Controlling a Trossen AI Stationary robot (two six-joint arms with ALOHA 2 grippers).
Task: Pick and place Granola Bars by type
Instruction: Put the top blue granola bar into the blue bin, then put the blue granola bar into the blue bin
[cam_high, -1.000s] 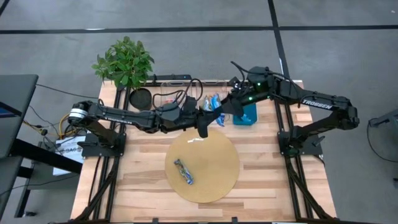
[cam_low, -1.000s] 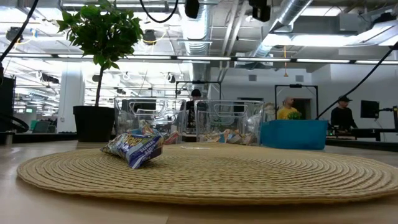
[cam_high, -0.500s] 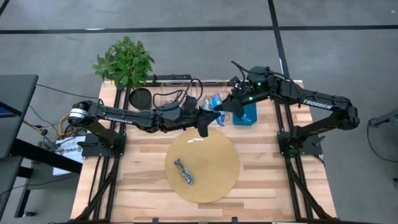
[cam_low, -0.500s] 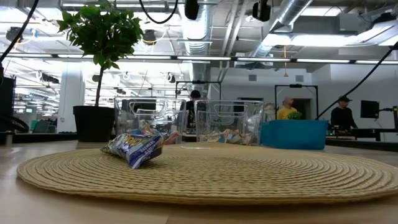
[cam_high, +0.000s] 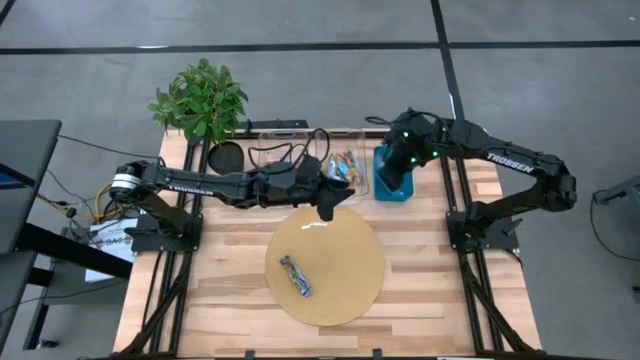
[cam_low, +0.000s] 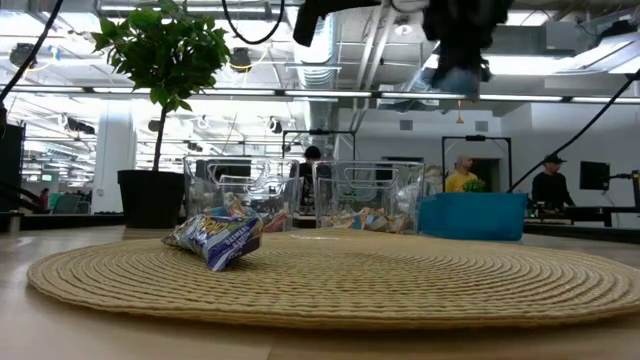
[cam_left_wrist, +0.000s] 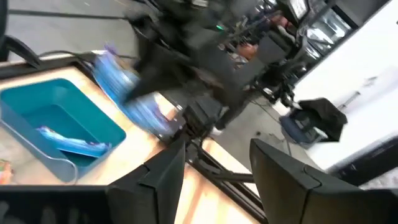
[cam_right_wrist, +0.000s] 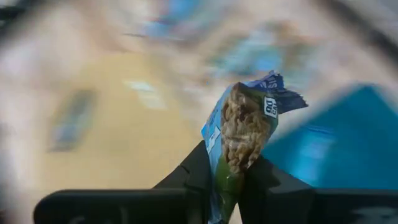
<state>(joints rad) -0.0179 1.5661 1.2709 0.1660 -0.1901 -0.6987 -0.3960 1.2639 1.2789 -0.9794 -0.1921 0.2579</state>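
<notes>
- The right hand (cam_right_wrist: 229, 177) is closed on one blue-wrapped granola bar (cam_right_wrist: 249, 134), which stands up between its fingers; in the high view this hand (cam_high: 396, 172) hangs over the teal tray (cam_high: 394, 186) at the back right of the bench (cam_high: 430, 270).
- One blue bar (cam_left_wrist: 68, 142) already lies inside the teal tray (cam_left_wrist: 37, 106), as the left wrist view shows.
- The left hand (cam_left_wrist: 211, 168) has its two fingers spread apart and nothing between them; in the high view it (cam_high: 330, 208) hangs at the far edge of the round woven mat (cam_high: 340, 260).
- One more blue-wrapped bar (cam_high: 295, 275) lies alone on the mat, left of its middle; the low view shows it (cam_low: 215, 238) crumpled and resting flat.
- Two clear plastic bins (cam_low: 300, 195) stand side by side behind the mat, each holding several wrapped bars whose count I cannot tell.
- One potted plant (cam_high: 200, 100) stands at the bench's back left corner.
- People (cam_low: 463, 175) show in the room far behind the bench.
</notes>
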